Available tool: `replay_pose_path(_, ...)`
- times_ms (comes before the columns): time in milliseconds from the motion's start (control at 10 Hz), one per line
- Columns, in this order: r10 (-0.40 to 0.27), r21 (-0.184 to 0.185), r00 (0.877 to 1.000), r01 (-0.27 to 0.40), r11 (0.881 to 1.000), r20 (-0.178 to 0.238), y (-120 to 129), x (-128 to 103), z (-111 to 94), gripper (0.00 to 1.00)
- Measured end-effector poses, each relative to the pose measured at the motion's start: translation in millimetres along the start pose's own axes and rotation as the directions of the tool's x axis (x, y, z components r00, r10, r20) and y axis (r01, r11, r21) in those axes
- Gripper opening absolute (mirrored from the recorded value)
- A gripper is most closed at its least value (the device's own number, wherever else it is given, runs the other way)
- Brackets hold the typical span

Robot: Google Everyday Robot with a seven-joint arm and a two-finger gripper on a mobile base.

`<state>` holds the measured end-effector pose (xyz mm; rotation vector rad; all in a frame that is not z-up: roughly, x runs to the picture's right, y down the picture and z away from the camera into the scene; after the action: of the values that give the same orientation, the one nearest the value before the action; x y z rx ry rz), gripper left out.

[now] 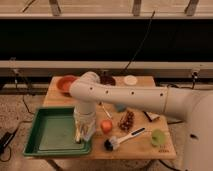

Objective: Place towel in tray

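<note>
The green tray (50,131) sits at the front left of the wooden table, with a yellow item (78,133) lying by its right wall. My gripper (84,131) points down over the tray's right edge, at the end of the white arm (130,95) that reaches in from the right. A pale bluish patch (89,132) shows at the gripper's tip and may be the towel. I cannot tell whether it is held. A small teal thing (120,107) lies on the table behind the arm.
An orange fruit (106,126), a brown lumpy item (127,120), a dish brush (120,140) and a green cup (158,137) lie right of the tray. An orange bowl (65,83), a dark bowl (107,80) and a white plate (131,80) stand at the back.
</note>
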<state>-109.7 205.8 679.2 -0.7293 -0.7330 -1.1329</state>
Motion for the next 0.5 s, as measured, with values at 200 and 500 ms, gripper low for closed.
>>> replay_pose_path(200,-0.037,0.028,0.999,0.036,0.999,0.034,-21,-7,8,0.06)
replay_pose_path(500,-0.109,0.068,0.992,0.104,0.992,0.065,-59,-16,22,0.16)
